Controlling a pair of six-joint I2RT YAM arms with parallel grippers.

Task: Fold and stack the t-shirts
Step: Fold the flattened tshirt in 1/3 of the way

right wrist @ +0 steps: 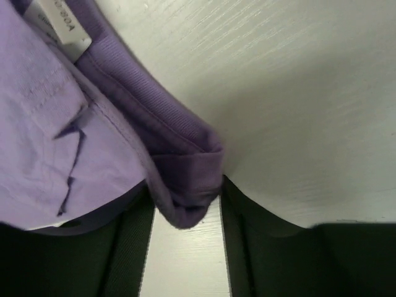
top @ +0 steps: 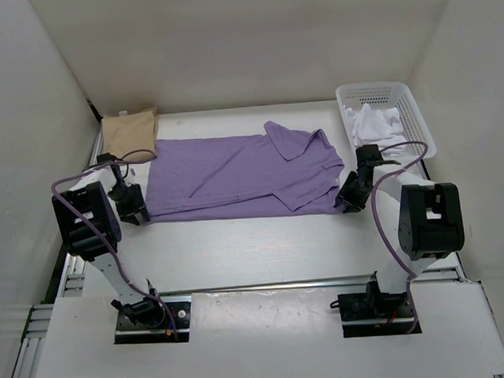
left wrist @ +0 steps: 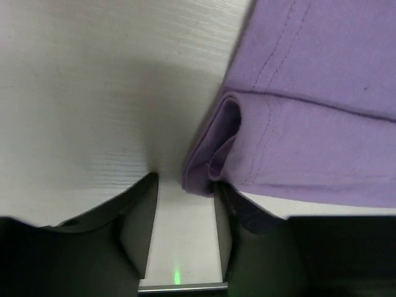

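On table (top: 262, 239), lavender shirt (top: 235, 177), label (right wrist: 59, 28) blurred, left fingers (left wrist: 139, 223) half-open, right fingers (right wrist: 238, 235) half-open astride collar (right wrist: 154, 124)

Left arm (top: 88, 221) and right arm (top: 429, 219): blocky black joint housings on pale silver links. A lavender cable (top: 68, 182) loops along each. The bases (top: 149, 315), lower frame, are black. The left gripper (left wrist: 185, 182) has matte black fingers (left wrist: 139, 223), with a small green light (left wrist: 176, 275) between them.

Three t-shirts (tan (top: 130, 129), lavender (top: 235, 177), white (top: 375, 127)), one basket (top: 373, 89), two arms (top: 90, 221) (top: 429, 219)
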